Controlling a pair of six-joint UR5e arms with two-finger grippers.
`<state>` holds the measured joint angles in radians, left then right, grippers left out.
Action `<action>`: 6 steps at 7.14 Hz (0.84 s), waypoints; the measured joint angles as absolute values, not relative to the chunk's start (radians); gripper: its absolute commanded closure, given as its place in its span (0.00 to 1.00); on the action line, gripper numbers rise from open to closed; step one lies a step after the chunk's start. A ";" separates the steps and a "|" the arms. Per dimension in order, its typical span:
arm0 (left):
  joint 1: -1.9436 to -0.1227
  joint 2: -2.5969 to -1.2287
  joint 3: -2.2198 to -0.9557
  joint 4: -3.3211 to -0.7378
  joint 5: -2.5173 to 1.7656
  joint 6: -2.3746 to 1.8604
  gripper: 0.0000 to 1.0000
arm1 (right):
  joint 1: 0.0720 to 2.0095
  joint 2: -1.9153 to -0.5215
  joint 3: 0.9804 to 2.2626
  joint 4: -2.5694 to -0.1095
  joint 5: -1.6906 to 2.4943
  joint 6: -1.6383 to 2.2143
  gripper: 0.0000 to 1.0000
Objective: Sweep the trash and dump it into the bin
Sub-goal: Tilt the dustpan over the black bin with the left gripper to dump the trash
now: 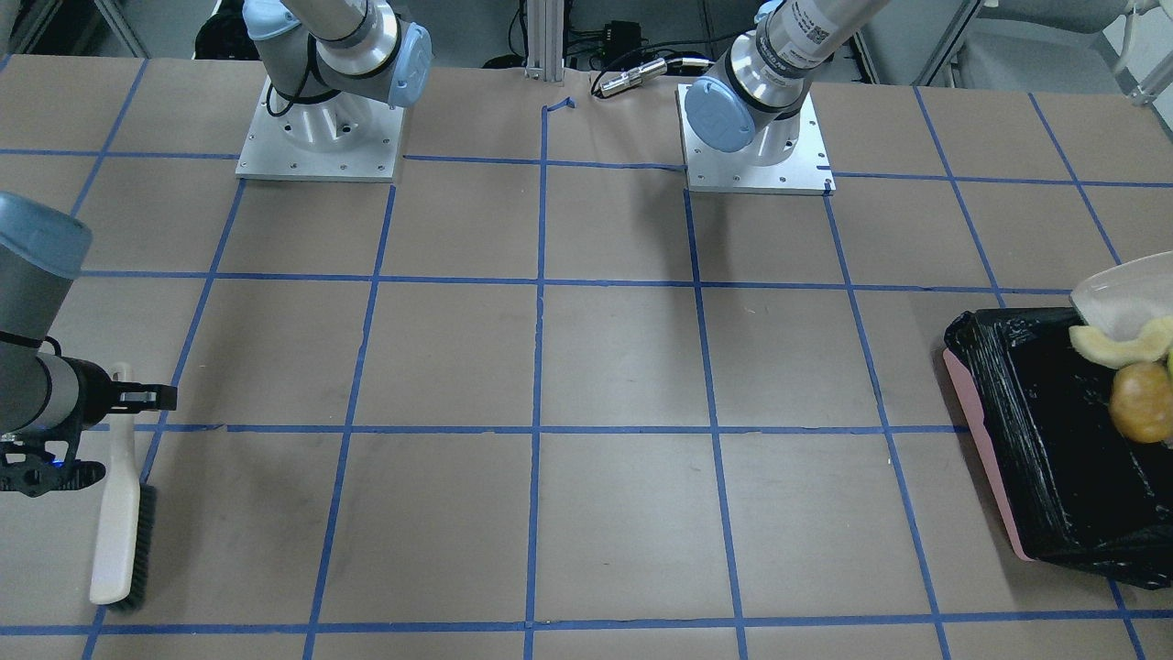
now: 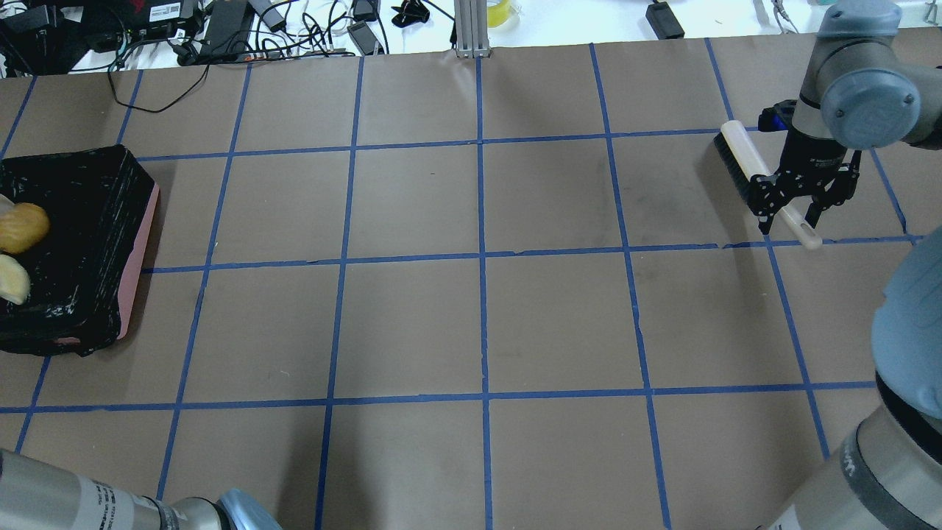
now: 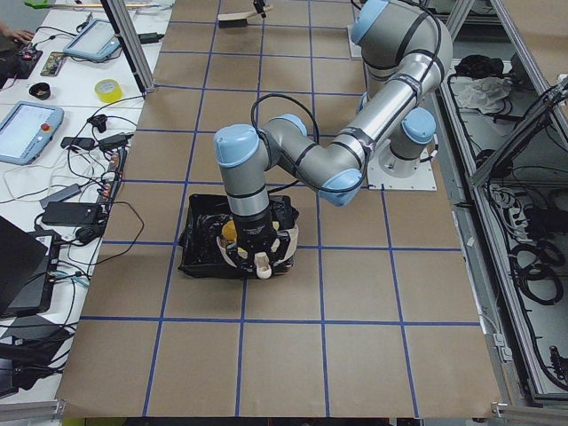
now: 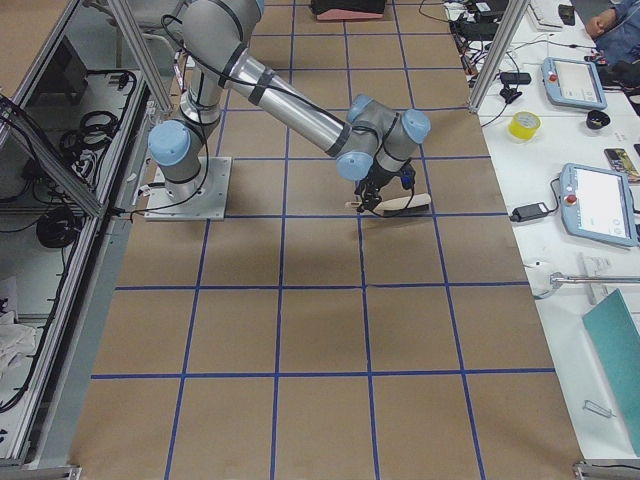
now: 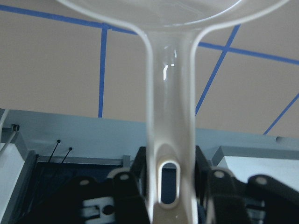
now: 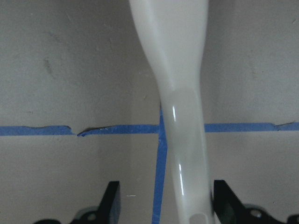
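Left end effector [image 5: 170, 184] clamps the dustpan [image 1: 1123, 289] handle, pan tipped over bin [image 1: 1017, 431]. Trash [image 1: 1141, 412] shows over the bin liner, cut off at frame edge; can't tell if landed. Right end effector [image 2: 789, 219], jaws apart, straddles brush [image 2: 739, 153] handle, far across the desk [image 2: 478, 324] from the bin.

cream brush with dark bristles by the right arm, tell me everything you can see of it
The cream brush with dark bristles is long and narrow and looks like glossy plastic: a smooth back, black bristles along the side facing the table's middle, and a slimmer rounded handle. It lies on the brown paper-covered table, its handle crossing a blue tape line. The right gripper straddles the handle with jaws open; in the wrist view only the left finger stands clear of it.
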<state>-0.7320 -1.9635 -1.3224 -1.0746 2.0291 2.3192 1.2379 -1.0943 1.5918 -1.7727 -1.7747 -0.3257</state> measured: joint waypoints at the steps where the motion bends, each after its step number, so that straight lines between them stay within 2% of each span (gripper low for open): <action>1: -0.762 -1.952 -1.367 -0.978 2.060 2.356 1.00 | 1.238 -1.105 1.588 -1.791 -1.775 -0.323 0.08; 3: -0.840 -1.924 -1.411 -0.880 2.130 2.390 1.00 | 1.238 -1.171 1.587 -1.811 -1.768 -0.323 0.02; 6: -0.871 -1.893 -1.401 -0.878 2.104 2.477 1.00 | 1.242 -1.419 1.557 -1.636 -1.762 -0.326 0.00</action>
